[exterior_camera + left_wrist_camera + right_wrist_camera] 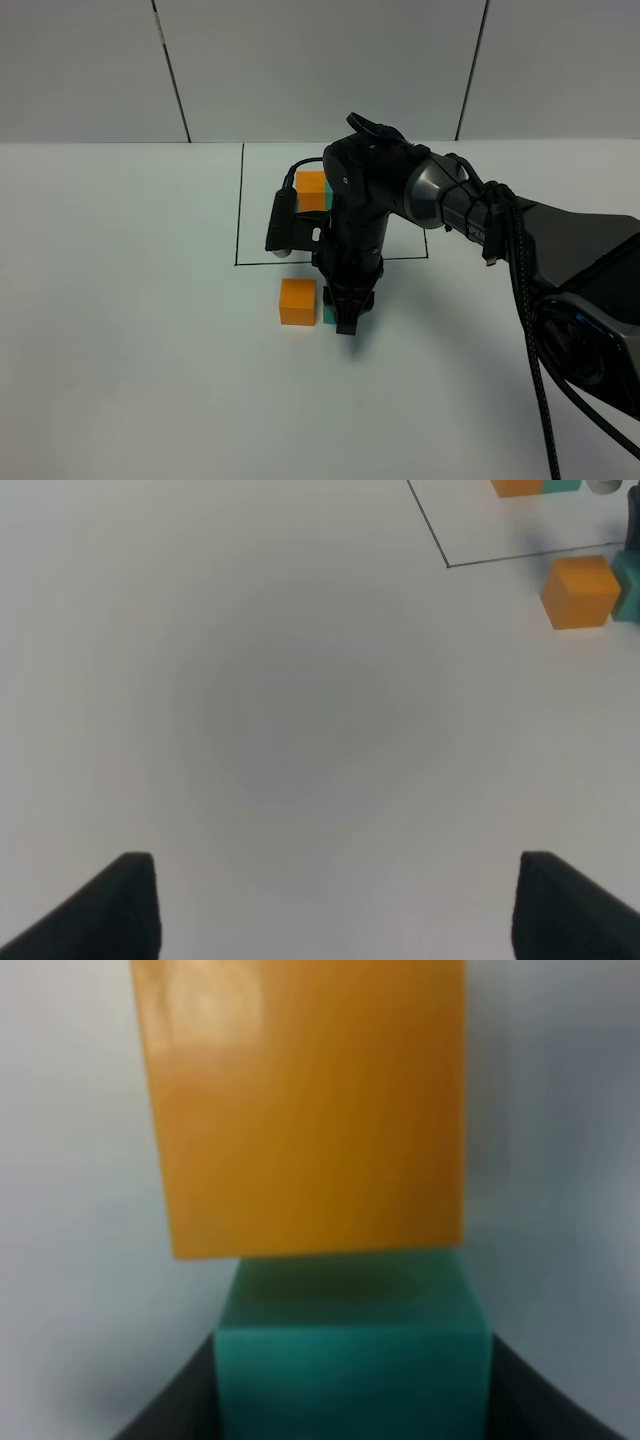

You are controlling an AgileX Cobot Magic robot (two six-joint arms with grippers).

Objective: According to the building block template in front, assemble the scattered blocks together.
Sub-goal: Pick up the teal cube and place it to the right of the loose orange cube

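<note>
The right claw [346, 322] reaches across to the middle of the table [120, 350] and points down. It is clamped on the teal cube [350, 1360], with one dark finger [170, 1410] against each side of it. In the high view the claw hides most of that cube, and only a sliver [329, 313] shows. The orange cube [297, 301] rests on the table directly left of the teal one. The two are side by side and very close. The right wrist view shows their faces a little out of line, and I cannot tell whether they fully touch.

Both cubes lie just outside the near line of the black outline [238, 220]. The template [312, 190] sits inside the outline, farther back. Its orange half is in plain sight, and its teal half is mostly hidden behind the right arm.

The left claw [340, 920] hangs over bare table, well left of the cubes. Its fingers [135, 905] are spread wide apart and hold nothing.
</note>
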